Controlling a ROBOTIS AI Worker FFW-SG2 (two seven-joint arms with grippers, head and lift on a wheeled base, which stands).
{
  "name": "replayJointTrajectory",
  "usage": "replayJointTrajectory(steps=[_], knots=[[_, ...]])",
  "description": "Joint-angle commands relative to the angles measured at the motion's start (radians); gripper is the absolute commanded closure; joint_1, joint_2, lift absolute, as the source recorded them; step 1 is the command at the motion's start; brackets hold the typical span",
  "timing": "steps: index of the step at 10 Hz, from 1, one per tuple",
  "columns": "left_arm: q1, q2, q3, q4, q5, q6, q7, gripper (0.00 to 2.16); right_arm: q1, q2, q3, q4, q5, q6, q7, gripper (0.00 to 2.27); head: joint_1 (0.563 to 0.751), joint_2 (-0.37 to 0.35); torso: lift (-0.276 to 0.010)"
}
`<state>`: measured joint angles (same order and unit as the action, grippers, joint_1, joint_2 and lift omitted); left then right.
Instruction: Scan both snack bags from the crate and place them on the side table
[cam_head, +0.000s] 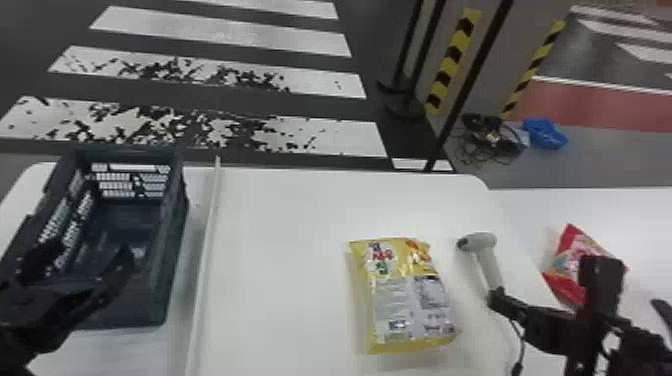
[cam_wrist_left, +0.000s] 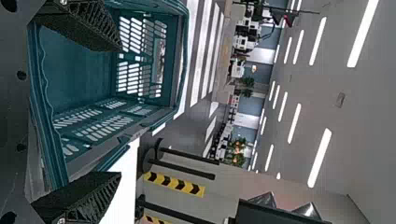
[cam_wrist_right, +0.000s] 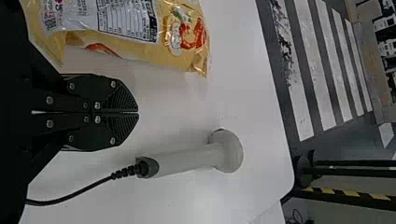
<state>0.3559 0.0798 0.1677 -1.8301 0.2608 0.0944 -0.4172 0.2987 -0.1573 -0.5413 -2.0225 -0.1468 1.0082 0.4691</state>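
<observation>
With the right pincer (cam_head: 495, 298) pressed together, hovering over the white table (cam_head: 280, 250), to the right of the yellow snack bag (cam_head: 410, 300) and apart from it; having the scanner (cam_head: 487, 262) lying just beside the pincer tips, with the red snack bag (cam_head: 567, 250) resting farther right on the side table (cam_head: 620, 210); holding the left pincer (cam_head: 82, 256), fingers spread apart, at the crate's (cam_head: 172, 250) near end

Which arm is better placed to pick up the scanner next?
Right, I'd say. The right gripper is close to the scanner, though its shut fingers would need to open first. The left gripper is open but over at the crate, well away from it.
</observation>
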Motion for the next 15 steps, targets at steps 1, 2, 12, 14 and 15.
replayJointTrajectory(steps=[1, 2, 12, 14, 15], knots=[[0.000, -0.002, -0.001, 0.000, 0.000, -0.003, 0.000, 0.04, -0.009, -0.005, -0.005, -0.005, 0.018, -0.046, 0.000, 0.84, 0.695, -0.238, -0.095], [0.000, -0.002, -0.001, 0.000, 0.000, -0.006, 0.000, 0.04, -0.029, -0.011, -0.005, 0.019, 0.033, -0.058, 0.002, 0.30, 0.695, -0.245, -0.095], [0.043, -0.005, -0.031, -0.120, -0.049, 0.049, 0.038, 0.04, -0.170, -0.126, 0.046, 0.318, 0.032, -0.236, 0.046, 0.18, 0.695, -0.297, -0.095], [0.054, -0.006, -0.040, -0.150, -0.078, 0.098, 0.051, 0.04, -0.201, -0.154, 0.072, 0.372, 0.032, -0.236, 0.059, 0.17, 0.695, -0.297, -0.095], [0.058, -0.006, -0.040, -0.167, -0.087, 0.129, 0.055, 0.04, -0.221, -0.166, 0.083, 0.409, 0.035, -0.236, 0.066, 0.17, 0.695, -0.299, -0.095]])
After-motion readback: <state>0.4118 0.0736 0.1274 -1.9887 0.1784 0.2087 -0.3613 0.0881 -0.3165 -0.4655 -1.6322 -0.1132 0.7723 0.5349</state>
